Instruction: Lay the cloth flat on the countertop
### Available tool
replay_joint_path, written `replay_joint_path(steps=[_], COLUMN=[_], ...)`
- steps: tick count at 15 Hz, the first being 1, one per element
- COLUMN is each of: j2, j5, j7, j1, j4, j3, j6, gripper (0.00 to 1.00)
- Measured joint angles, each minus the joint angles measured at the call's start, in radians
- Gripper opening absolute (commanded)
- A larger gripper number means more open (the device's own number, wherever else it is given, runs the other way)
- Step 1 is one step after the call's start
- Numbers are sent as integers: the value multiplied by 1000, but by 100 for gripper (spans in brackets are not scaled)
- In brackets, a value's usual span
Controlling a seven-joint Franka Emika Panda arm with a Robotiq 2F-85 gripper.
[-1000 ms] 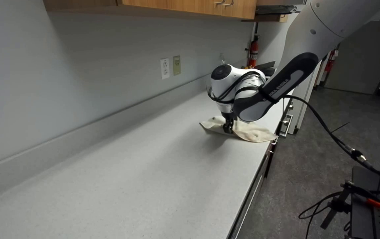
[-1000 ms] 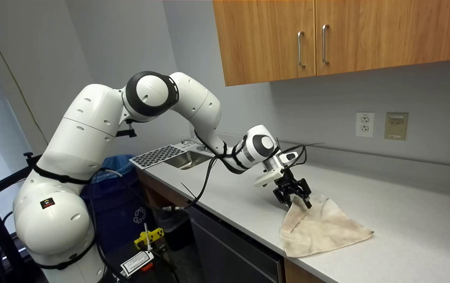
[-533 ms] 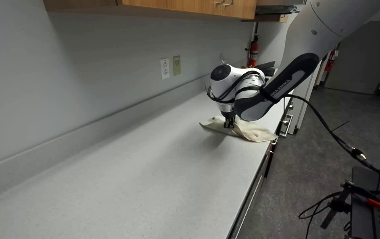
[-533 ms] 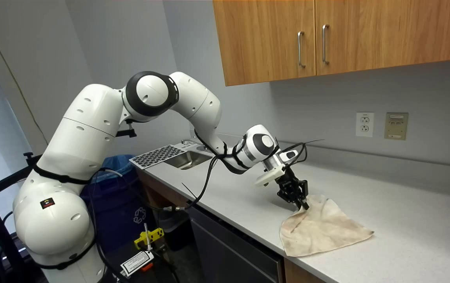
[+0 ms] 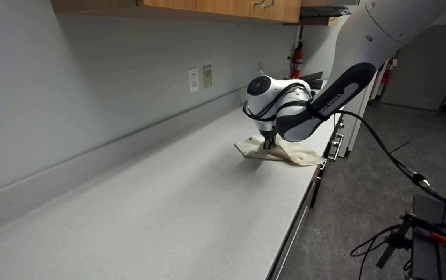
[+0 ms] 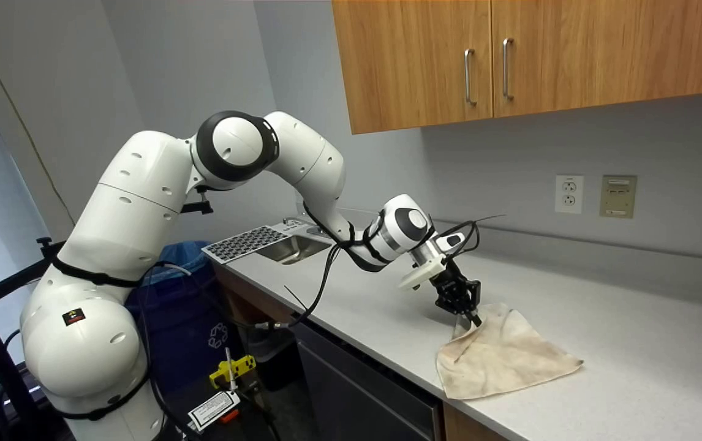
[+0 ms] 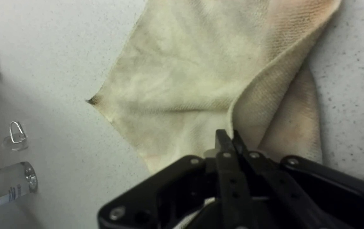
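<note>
Two fingers [image 7: 224, 143], pressed together, pinch one cloth [image 7: 175, 79] (by one raised edge) on one countertop [image 5: 149, 210].

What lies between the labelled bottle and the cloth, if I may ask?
In the wrist view, only a bare stretch of countertop lies between the labelled bottle and the cloth.
</note>
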Motion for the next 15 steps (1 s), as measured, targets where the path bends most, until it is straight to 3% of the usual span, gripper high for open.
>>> replay_joint_path(steps=[4, 8, 15], j2=[0, -10, -261], j5=[1, 53, 198], j7=[-9, -72, -187], j1=[-34, -110, -95], j4=[1, -7, -159], j3=[39, 129, 299], j6=[10, 86, 53], gripper=[0, 0, 0])
